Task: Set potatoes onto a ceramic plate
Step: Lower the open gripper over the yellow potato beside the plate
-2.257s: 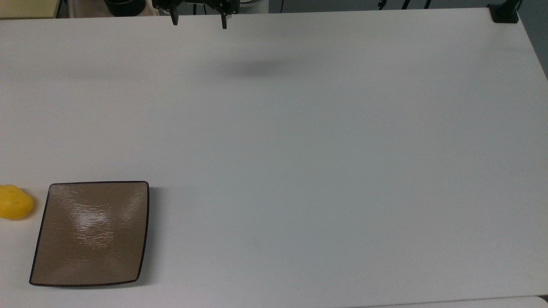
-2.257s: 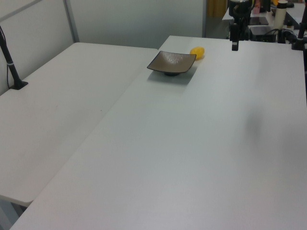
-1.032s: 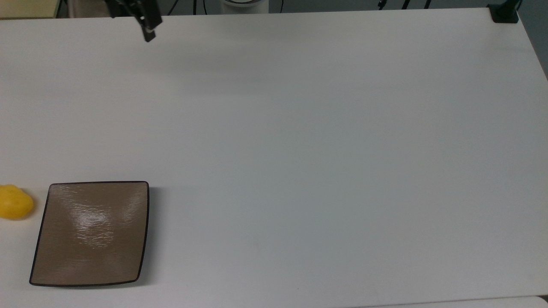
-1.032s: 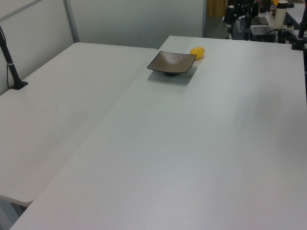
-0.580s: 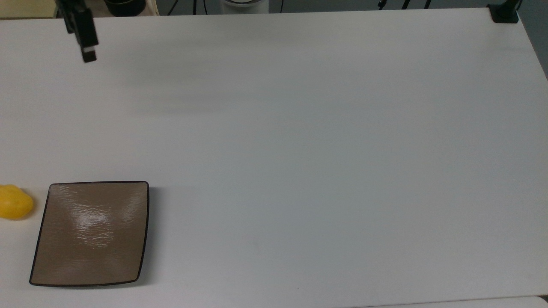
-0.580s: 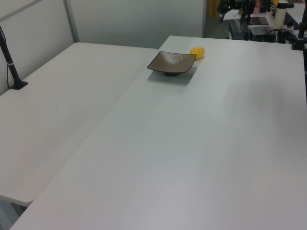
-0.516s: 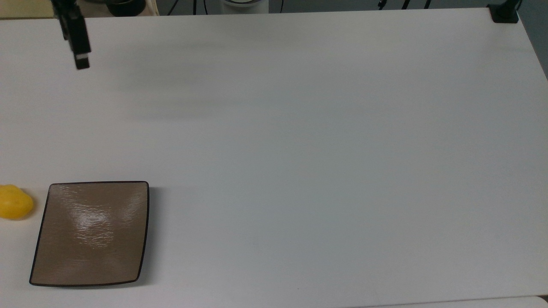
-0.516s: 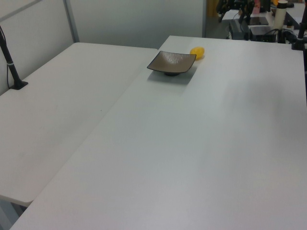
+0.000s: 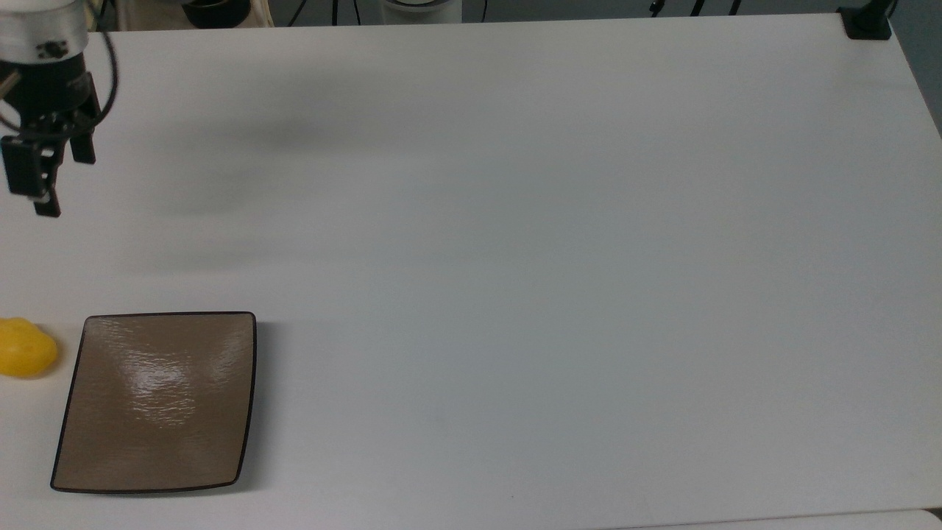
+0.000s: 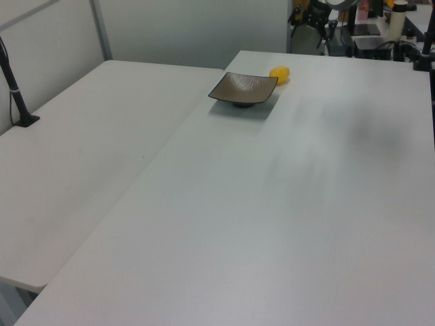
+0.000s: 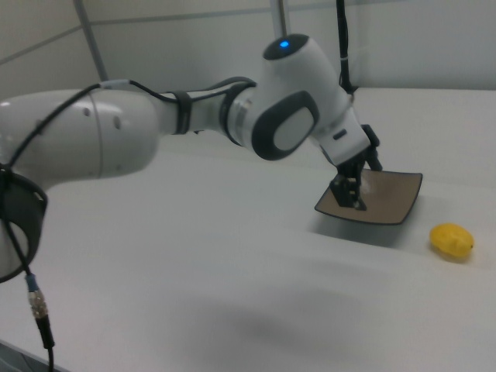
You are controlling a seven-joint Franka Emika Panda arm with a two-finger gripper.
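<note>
Hovering over bare table [image 9: 515,258], my gripper [image 9: 51,173] is spread and empty. Nothing is done yet: the potato [image 9: 26,347] lies on the table toward nine o'clock in the top view, just beside the ceramic plate [image 9: 158,401] at its nine o'clock. Nothing blocks the approach.

Even, diffuse overhead light falls on the matte white table [image 9: 515,221], and soft smeared grey shadows lie on it to the top view's right of the black two-finger gripper [image 9: 62,184]. Below the gripper in the top view, the square glossy brown ceramic plate [image 9: 158,401] carries a pale rippled glare patch and throws a narrow soft shadow along its right edge. In the right view the table before the gripper [image 11: 353,194] shows streaky motion smear.
</note>
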